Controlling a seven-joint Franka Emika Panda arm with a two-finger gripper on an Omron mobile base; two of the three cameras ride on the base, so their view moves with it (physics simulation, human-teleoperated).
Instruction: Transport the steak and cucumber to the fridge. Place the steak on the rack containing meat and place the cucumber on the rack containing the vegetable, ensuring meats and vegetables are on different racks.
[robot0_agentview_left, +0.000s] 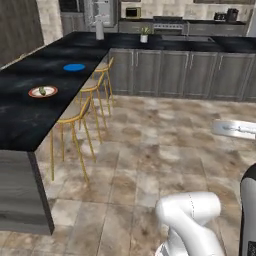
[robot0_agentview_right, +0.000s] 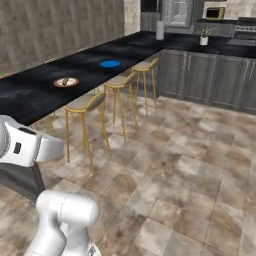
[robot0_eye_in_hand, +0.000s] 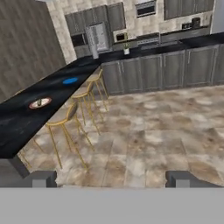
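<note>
We note the fridge (robot0_eye_in_hand: 98, 38) far ahead of our gripper (robot0_eye_in_hand: 111, 178), past the black counter (robot0_eye_in_hand: 26, 120) at its left. Fingers spread wide, holding nothing. The cucumber (robot0_eye_in_hand: 39, 102) lies on the red-rimmed plate (robot0_eye_in_hand: 40, 104); blue plate (robot0_eye_in_hand: 70, 81) beyond, by 3 stools (robot0_eye_in_hand: 65, 114).

Cucumber (robot0_agentview_left: 42, 91) on the red-rimmed plate (robot0_agentview_left: 35, 93), at your 10 o'clock: too small to resolve. Fridge (robot0_agentview_left: 100, 11) at 12 o'clock is clear of the top edge in the hand view.
</note>
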